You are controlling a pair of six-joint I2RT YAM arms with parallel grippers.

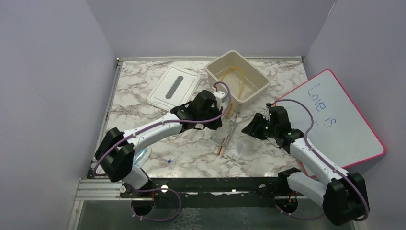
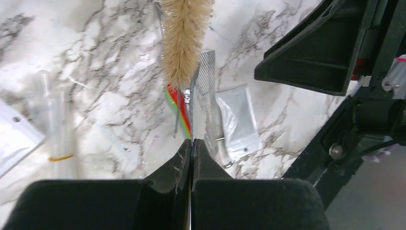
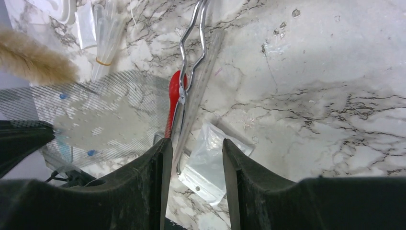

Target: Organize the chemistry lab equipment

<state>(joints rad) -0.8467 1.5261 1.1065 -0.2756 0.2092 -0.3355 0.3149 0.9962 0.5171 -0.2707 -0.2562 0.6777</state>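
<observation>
My left gripper (image 2: 191, 140) is shut on the thin edge of a wire mesh square (image 3: 105, 110), which stands raised and edge-on ahead of the jaws. A tan bristle brush (image 2: 184, 38) hangs just beyond the fingertips; I cannot tell whether its wire is pinched too. My right gripper (image 3: 194, 141) is open, low over a clear plastic packet (image 3: 210, 163) and the end of the thin metal tongs (image 3: 191, 48). The red spoon (image 3: 174, 91) lies beside the tongs. Tiny blue-capped pieces (image 3: 62, 96) show through the mesh. Amber tubing (image 1: 234, 79) lies in the bin.
The cream bin (image 1: 249, 96) stands at the back centre, with its white lid (image 1: 174, 86) to its left. The pink-edged whiteboard (image 1: 335, 120) lies on the right. A bundle of clear tubes with an orange band (image 3: 105, 38) rests left of the tongs. The two grippers are close together.
</observation>
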